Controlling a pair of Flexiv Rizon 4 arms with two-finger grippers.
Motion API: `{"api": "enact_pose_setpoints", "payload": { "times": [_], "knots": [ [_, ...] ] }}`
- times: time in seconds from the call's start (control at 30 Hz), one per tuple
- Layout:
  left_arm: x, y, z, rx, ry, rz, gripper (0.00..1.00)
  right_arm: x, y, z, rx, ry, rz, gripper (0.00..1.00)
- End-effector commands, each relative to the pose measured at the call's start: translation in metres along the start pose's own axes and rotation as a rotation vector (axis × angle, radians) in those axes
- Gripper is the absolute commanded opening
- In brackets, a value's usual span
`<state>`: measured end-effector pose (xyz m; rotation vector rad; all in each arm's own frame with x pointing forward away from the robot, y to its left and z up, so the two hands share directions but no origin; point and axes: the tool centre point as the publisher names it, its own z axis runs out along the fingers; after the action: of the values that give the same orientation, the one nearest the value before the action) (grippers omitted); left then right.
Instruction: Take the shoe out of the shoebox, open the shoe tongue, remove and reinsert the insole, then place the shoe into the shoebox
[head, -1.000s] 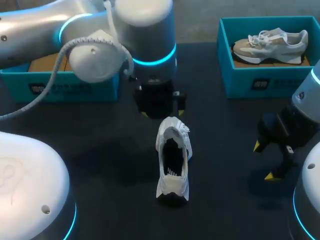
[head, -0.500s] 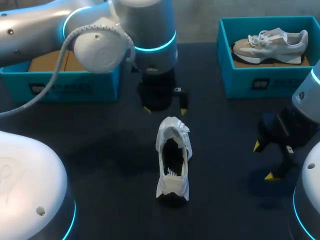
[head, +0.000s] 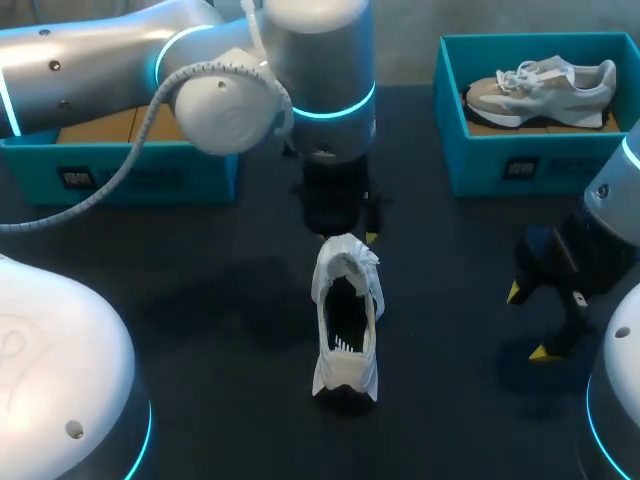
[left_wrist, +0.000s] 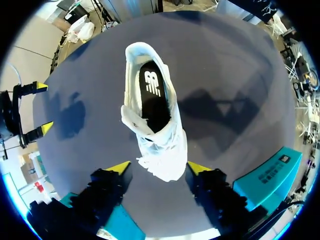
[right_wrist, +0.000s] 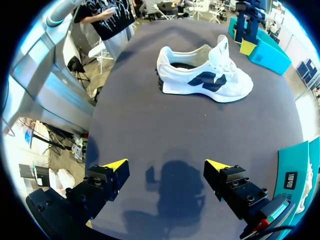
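White shoe (head: 346, 320) stands on desk (head: 200, 300). Left fingers (left_wrist: 119, 167) spread, either side of toe, gripping nothing. Right fingers (right_wrist: 116, 165) released, well apart. Likely light, soft upper; pinch tongue or heel collar.

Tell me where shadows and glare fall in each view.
Head view: a soft shadow lies on the table left of the shoe; the left arm has a glowing cyan ring and glare on its shell. Left wrist view: dark shadows flank the shoe. Right wrist view: the shadow of the right gripper falls on the table just ahead of it.
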<state>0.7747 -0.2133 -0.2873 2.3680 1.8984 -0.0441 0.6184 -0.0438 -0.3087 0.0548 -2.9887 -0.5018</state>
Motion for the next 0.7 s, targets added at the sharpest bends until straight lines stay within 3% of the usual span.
{"api": "enact_pose_setpoints", "payload": {
  "times": [0.03, 0.4, 0.7],
  "knots": [
    [-0.001, 0.002, 0.01, 0.012, 0.003, -0.024, 0.5, 0.001, 0.0, 0.001, 0.002, -0.002, 0.0, 1.0],
    [-0.004, -0.024, 0.02, 0.043, -0.02, -0.039, 0.44, 0.001, 0.0, 0.001, 0.002, -0.002, 0.0, 1.0],
    [0.006, -0.051, 0.029, 0.064, -0.033, -0.095, 0.39, 0.001, 0.0, 0.001, 0.002, -0.002, 0.0, 1.0]
  ]
}}
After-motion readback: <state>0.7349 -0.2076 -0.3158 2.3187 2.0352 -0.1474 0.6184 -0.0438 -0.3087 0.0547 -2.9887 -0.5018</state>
